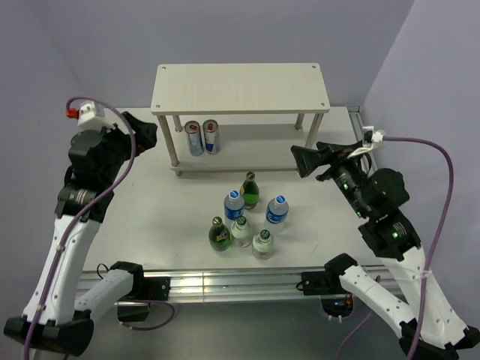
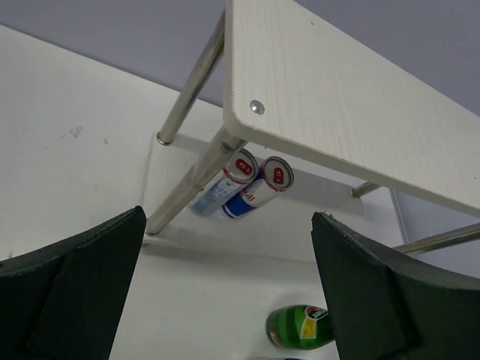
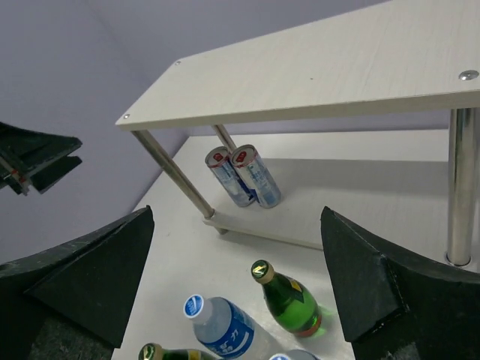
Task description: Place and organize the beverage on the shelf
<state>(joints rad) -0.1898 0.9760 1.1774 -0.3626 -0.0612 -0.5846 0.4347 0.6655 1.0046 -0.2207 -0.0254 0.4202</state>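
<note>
The pale wood shelf point(image 1: 240, 87) stands at the back of the table. Two slim cans point(image 1: 203, 138) stand side by side on its lower board, at the left; they also show in the left wrist view point(image 2: 251, 184) and the right wrist view point(image 3: 244, 175). Several bottles cluster in front: a green one point(image 1: 250, 190), two blue-label water bottles point(image 1: 235, 205) point(image 1: 277, 211), another green one point(image 1: 219, 234) and two clear ones point(image 1: 262, 244). My left gripper point(image 1: 148, 136) is open and empty left of the shelf. My right gripper point(image 1: 304, 159) is open and empty, right of the bottles.
A purple cable runs along each arm. The table's right edge point(image 1: 356, 120) lies close behind the right arm. The shelf's slim metal legs point(image 3: 461, 184) stand near both grippers. Grey walls close in behind and on both sides.
</note>
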